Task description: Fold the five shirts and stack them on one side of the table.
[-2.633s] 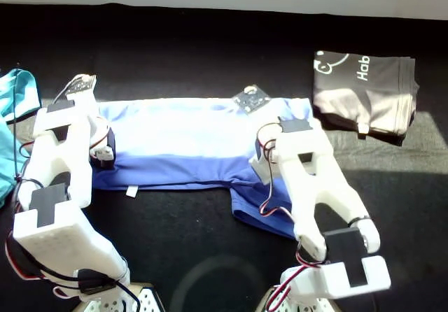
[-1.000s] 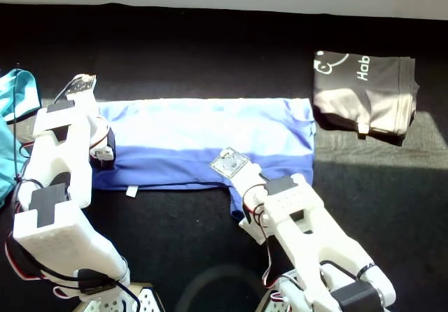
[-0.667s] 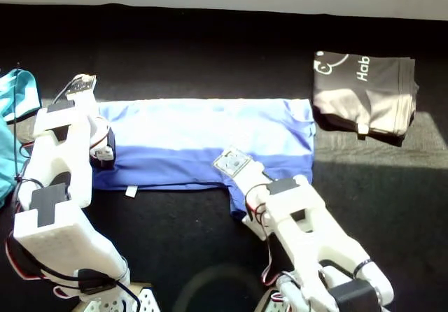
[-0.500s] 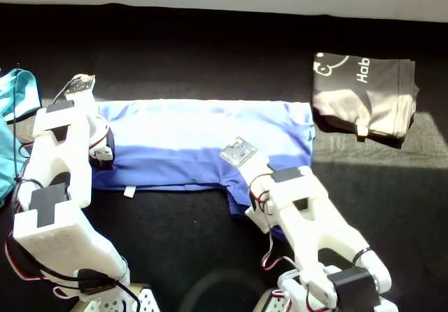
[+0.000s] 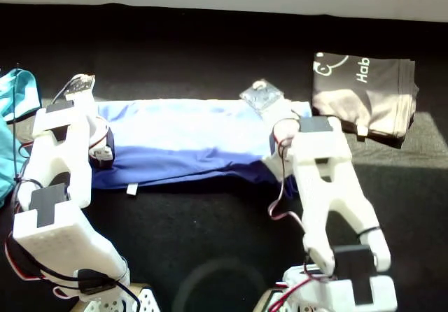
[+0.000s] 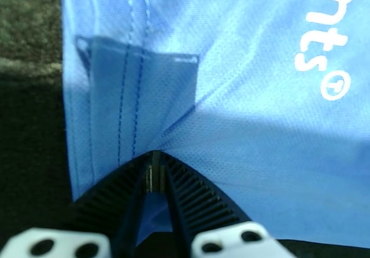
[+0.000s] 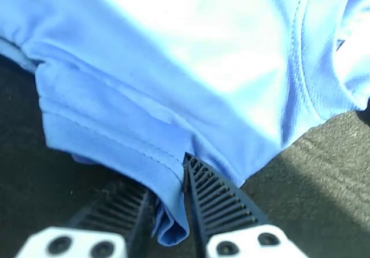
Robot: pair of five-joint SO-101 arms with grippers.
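Blue shirt [image 5: 182,133] lies as a long band across the black table [image 5: 210,46], centre.

Left gripper [image 6: 155,165] at the band's 9 o'clock end, clenched on a thin pinch of blue fabric beside a stitched seam.

Right gripper [image 7: 170,183] at the 3 o'clock end, clamped on a bunched hem fold that hangs between its ribbed fingers [image 7: 214,200].

Folded dark shirt [image 5: 364,95] sits at 2 o'clock, just beside the blue shirt's corner, apart from both arms.

Teal cloth [image 5: 14,102] at the 9 o'clock edge, probably another shirt; mostly cut off.
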